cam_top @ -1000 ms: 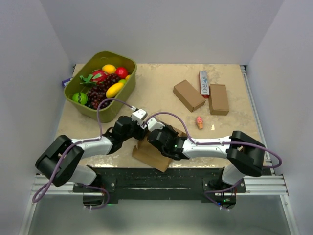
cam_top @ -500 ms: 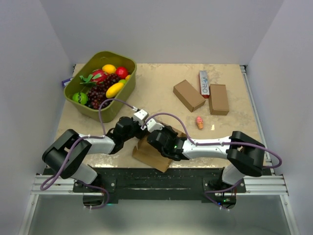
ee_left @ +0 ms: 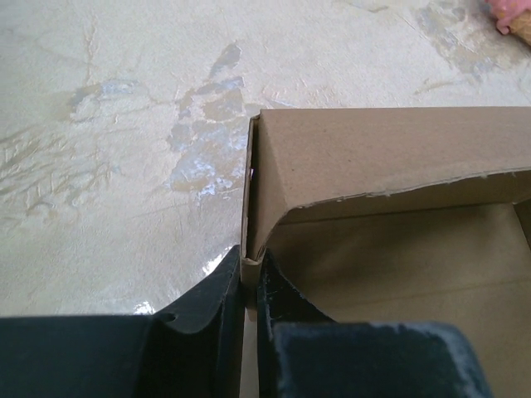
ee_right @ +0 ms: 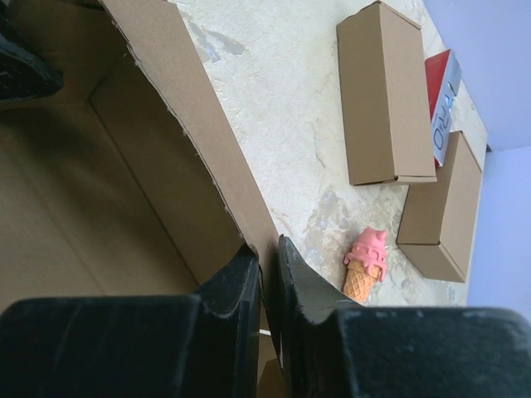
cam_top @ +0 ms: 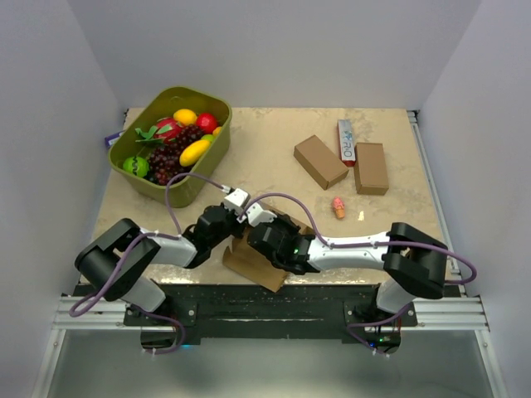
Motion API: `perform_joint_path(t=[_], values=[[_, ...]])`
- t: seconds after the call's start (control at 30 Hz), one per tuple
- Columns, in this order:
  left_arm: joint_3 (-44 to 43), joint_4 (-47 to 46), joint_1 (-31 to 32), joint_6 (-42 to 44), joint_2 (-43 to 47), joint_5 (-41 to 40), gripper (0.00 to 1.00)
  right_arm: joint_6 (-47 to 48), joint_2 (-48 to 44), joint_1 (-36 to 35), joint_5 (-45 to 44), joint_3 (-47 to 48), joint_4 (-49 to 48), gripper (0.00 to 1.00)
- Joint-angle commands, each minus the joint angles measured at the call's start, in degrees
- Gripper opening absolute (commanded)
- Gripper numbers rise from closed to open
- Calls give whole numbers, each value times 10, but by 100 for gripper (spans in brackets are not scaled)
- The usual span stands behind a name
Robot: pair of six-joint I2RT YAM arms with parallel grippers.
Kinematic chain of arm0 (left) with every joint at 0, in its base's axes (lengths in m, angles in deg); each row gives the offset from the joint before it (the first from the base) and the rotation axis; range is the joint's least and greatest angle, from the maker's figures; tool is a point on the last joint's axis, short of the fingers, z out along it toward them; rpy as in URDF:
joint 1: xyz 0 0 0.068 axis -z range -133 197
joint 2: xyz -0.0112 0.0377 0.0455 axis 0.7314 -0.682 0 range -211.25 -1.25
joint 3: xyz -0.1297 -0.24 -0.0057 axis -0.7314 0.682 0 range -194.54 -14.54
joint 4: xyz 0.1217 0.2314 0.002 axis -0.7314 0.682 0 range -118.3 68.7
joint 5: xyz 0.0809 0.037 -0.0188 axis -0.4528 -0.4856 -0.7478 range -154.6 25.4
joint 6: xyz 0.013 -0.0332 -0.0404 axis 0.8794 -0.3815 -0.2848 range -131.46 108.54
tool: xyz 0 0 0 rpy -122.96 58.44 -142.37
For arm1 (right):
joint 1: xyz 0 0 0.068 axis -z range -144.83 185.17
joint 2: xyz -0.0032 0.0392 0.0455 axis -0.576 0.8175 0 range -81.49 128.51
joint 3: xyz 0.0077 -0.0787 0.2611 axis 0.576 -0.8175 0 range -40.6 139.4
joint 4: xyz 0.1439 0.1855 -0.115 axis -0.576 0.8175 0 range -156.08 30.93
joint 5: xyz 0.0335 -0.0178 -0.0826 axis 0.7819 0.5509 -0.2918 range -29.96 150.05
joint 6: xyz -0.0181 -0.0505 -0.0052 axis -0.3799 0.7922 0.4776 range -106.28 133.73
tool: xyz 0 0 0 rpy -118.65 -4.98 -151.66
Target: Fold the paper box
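Left arm's elbow has swung closer in; the shallow brown corrugated-cardboard paper box (cam_top: 251, 264) sits open at the table's (cam_top: 274, 178) near edge.
Left gripper (ee_left: 250, 278) and right gripper (ee_right: 267, 264) each pinch a box wall; a pink ice-cream toy (ee_right: 365, 264) and two plain brown cardboard boxes (ee_right: 383, 91) lie beyond.

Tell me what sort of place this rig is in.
Most likely a lab test cell, not a home: plain white walls box in the table, and the props are toys, plastic fruit in a green tub and an ice-cream cone.
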Motion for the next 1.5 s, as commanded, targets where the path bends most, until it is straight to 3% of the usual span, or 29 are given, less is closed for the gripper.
perform_joint_path(t=[0.0,0.23,0.43,0.67,0.93,1.27,1.47], values=[[0,-35,27,-29,-19,-102,7,-44,24,-14,18,11,1,5],[-6,-29,50,-44,-29,-184,4,-44,24,-20,16,13,0,5],[5,-63,57,-45,-31,-151,11,-44,25,-21,13,13,1,12],[19,-67,57,-60,-24,-149,21,-88,2,-27,-7,28,56,47],[38,-72,57,-58,11,-120,45,-131,-44,-30,9,32,103,75],[84,-47,57,-57,111,-73,76,-176,-126,-31,56,25,131,88],[94,34,56,-44,197,-74,79,-226,-210,-31,91,-14,110,89]])
